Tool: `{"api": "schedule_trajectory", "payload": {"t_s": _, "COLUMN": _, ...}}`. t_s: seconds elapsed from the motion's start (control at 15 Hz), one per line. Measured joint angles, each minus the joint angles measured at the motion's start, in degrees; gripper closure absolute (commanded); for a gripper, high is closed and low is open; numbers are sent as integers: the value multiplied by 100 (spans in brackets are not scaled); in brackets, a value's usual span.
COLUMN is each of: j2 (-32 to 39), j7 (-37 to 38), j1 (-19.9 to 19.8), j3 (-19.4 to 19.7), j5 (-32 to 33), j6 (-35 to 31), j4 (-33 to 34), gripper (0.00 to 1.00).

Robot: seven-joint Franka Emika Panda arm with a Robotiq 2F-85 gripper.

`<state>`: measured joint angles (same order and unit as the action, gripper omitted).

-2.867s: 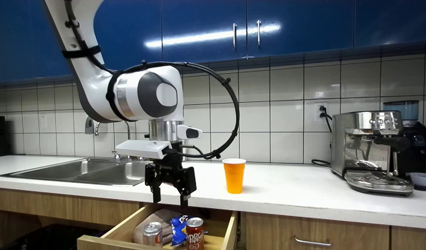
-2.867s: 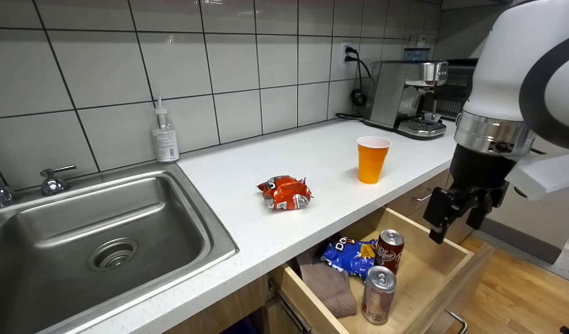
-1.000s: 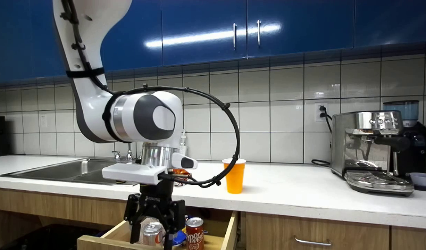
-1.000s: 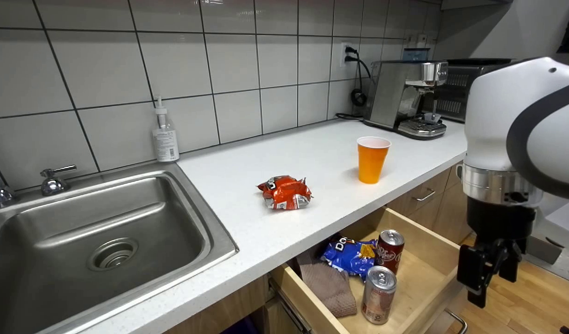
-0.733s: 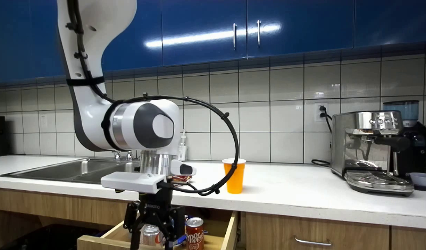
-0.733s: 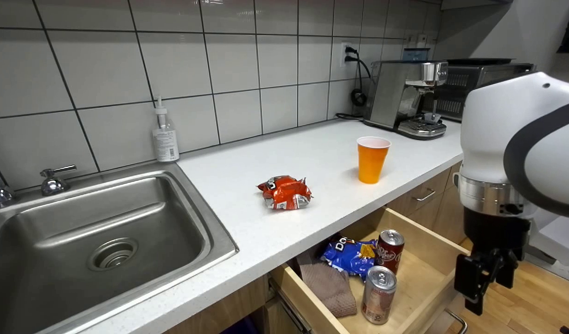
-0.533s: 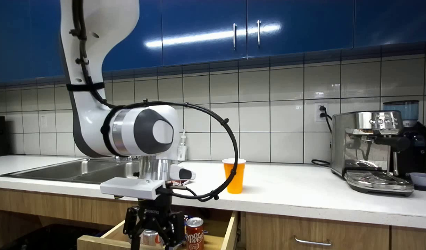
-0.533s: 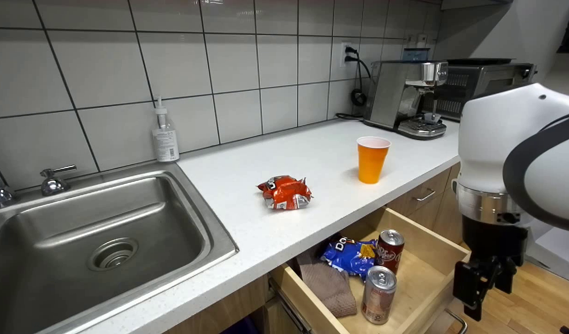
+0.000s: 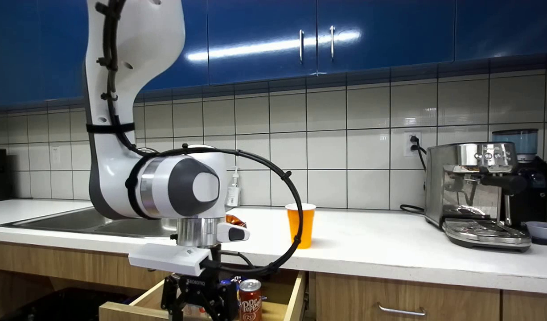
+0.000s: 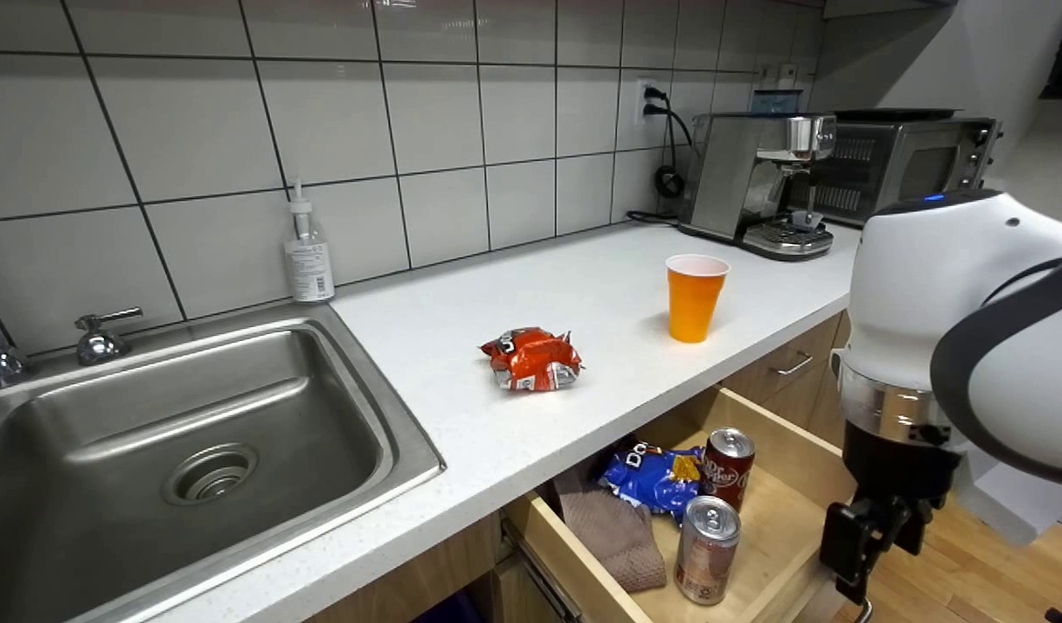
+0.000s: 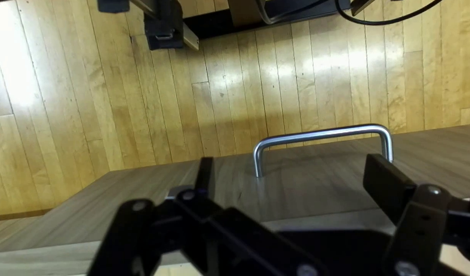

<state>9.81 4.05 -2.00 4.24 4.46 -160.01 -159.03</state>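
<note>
The pincer [image 11: 291, 166] stands wide, holding nothing; the handle [image 11: 323, 134] lies just beyond it, on the outer face of the drawer [image 10: 777, 502], near right in an exterior view; in the wrist view its long axis runs left-right, roughly along the pincer's spread.

Drawer [image 10: 777, 519]: pale wood inside, stood open below the counter [image 10: 617, 346]. Handle [image 11: 323, 134]: silver bar, bent at both ends, sat on the drawer's face away from the counter.
</note>
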Motion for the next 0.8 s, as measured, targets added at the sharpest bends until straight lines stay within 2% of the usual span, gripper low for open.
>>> {"api": "schedule_trajectory", "payload": {"t_s": 0.47, "j2": 290, "j7": -59, "j1": 1, "j3": -3, "j5": -31, "j6": -796, "j4": -9, "gripper": 0}}
{"api": "schedule_trajectory", "payload": {"t_s": 0.8, "j2": 312, "j7": -96, "j1": 1, "j3": -2, "j5": -31, "j6": -1101, "j4": -8, "gripper": 0}}
